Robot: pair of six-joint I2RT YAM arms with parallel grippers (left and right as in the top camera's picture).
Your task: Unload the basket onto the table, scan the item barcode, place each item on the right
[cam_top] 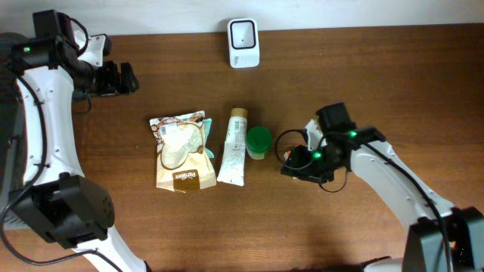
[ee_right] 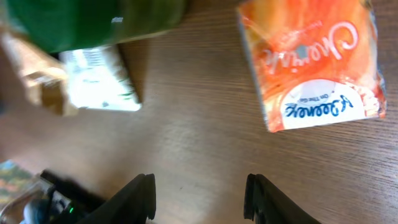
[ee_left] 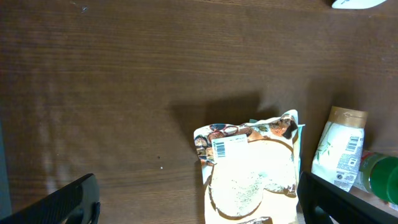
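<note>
The right gripper [ee_right: 199, 193] sits closest to its wrist camera, its two dark fingers [ee_right: 140, 196] apart with only bare wood between them, holding nothing. Just beyond the fingertips, to the right, the orange packet [ee_right: 311, 62] lies flat on the table [cam_top: 378, 75]. It is squarish, with pale script across the orange and a white oval label lettered in blue, and no barcode shows on this face. From overhead the right gripper hides the packet, which lies right of centre.

Left of the packet stands a green container [cam_top: 259, 141], too blurred in the wrist view to tell more. Touching its left side is a white tube [cam_top: 234, 147] with a tan cap pointing far. Further left lies a printed pouch [cam_top: 181, 151] with a pale middle. Both show a barcode in the left wrist view.

The white scanner [cam_top: 243, 32] stands at the far edge, well apart from the packet. The left gripper [cam_top: 121, 78] hangs at the far left with its jaws spread wide and empty.
</note>
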